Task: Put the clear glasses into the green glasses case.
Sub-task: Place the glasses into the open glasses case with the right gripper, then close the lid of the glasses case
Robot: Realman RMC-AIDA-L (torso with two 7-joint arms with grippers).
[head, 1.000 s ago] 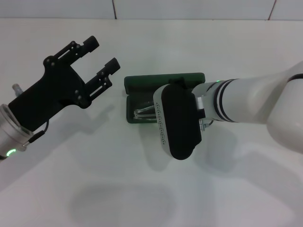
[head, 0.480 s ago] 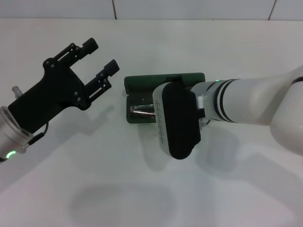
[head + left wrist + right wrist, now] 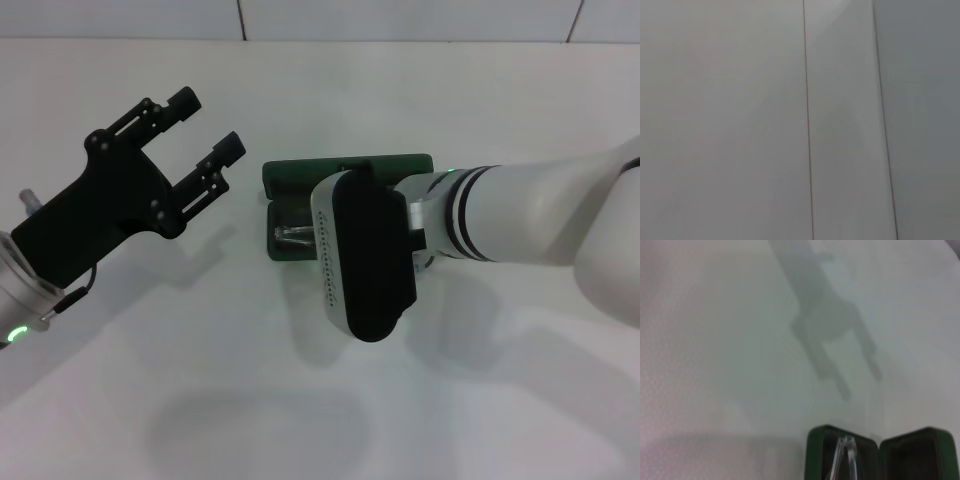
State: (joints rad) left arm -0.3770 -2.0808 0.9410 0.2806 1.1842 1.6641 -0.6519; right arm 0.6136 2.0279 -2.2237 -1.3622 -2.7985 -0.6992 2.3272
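Note:
The green glasses case (image 3: 345,171) lies open in the middle of the white table, lid standing at the far side. In its dark tray the clear glasses (image 3: 292,235) show as a glinting end at the case's left part. My right gripper (image 3: 365,256) hangs directly over the case, and its black and white housing hides the rest of the tray. The right wrist view shows the case's rim (image 3: 813,441) and two thin arms of the clear glasses (image 3: 845,454) rising from the tray. My left gripper (image 3: 208,124) hovers open and holding nothing, to the left of the case.
The white table (image 3: 250,400) spreads around the case. A tiled wall seam (image 3: 240,18) runs along the back. The left wrist view shows only a pale surface with thin seams (image 3: 807,125).
My right wrist has shifted a little to the left over the case. The left gripper has drifted slightly left, still open. The glasses still lie in the tray.

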